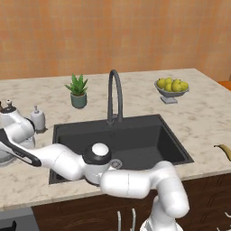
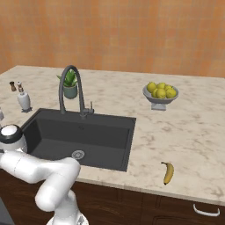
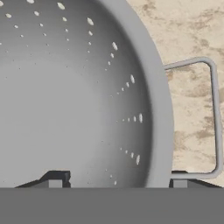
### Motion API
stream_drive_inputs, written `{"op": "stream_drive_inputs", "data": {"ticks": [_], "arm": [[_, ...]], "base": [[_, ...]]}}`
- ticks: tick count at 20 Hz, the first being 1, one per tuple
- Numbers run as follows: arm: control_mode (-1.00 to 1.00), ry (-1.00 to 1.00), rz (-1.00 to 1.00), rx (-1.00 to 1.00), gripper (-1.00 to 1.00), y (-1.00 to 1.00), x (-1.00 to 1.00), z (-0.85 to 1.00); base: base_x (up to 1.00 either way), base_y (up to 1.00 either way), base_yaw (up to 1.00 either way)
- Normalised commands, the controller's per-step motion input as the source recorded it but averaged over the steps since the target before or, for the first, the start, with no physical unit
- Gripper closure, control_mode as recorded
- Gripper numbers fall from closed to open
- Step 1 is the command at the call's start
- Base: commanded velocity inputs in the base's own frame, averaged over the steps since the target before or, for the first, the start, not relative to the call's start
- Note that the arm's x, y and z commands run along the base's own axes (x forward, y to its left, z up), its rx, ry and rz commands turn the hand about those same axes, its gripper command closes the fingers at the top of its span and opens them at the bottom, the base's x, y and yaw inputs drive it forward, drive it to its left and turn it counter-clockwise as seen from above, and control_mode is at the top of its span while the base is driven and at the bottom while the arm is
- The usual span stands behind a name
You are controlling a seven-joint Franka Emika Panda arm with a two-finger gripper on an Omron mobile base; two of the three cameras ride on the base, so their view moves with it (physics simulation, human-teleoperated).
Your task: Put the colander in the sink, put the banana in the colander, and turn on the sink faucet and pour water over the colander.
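Gripper (image 3: 114,181): two dark finger tips straddle the colander's rim, one inside the bowl, one outside by the handle; jaws stand fairly wide and whether they press the rim I cannot tell
Colander (image 3: 78,100): smooth silvery-white metal bowl with rows of small oval perforations and a broad rolled rim; a thin wire loop handle juts out on the right of the hand view; it sits on the counter left of the sink, a sliver of it showing at the left edge of the left base view under the arm
Banana (image 2: 168,172): small, curved, yellow with dark tips, lying on the near counter edge, right of the sink and well apart from the colander
Counter (image 2: 184,127): beige speckled stone, matt, above dark wood cabinet fronts
Sink (image 2: 52,132): rectangular dark grey basin with smooth walls and a round silver drain (image 2: 78,154) in its floor
Sink faucet (image 1: 114,97): tall dark grey gooseneck with a thin arched spout, at the far rim of the sink
Soap dispenser (image 2: 24,100): small, white, rounded, far left of the sink
Plant (image 1: 78,91): spiky green leaves in a small teal pot, left of the faucet
Fruit bowl (image 2: 160,96): footed grey bowl of round yellow-green fruits, far right
Wall (image 1: 113,31): orange-brown, faintly streaked
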Motion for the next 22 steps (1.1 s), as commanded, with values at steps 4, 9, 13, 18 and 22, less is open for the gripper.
{"op": "stream_drive_inputs", "data": {"ticks": [4,9,13,18,22], "arm": [[-1.00,0.02,0.00,0.00,1.00,0.00,0.00,-0.04],[-1.00,0.01,0.00,0.00,1.00,0.00,0.00,-0.01],[-1.00,0.00,-0.01,0.00,1.00,-0.09,0.00,0.00],[-1.00,-0.01,-0.02,0.01,1.00,-0.44,-0.26,0.17],[-1.00,-0.05,0.00,0.00,1.00,-0.55,-0.36,0.21]], "base": [[0.00,0.00,0.00],[0.00,0.00,0.00],[0.00,0.00,0.00],[0.00,0.00,0.00],[0.00,0.00,0.00]]}}
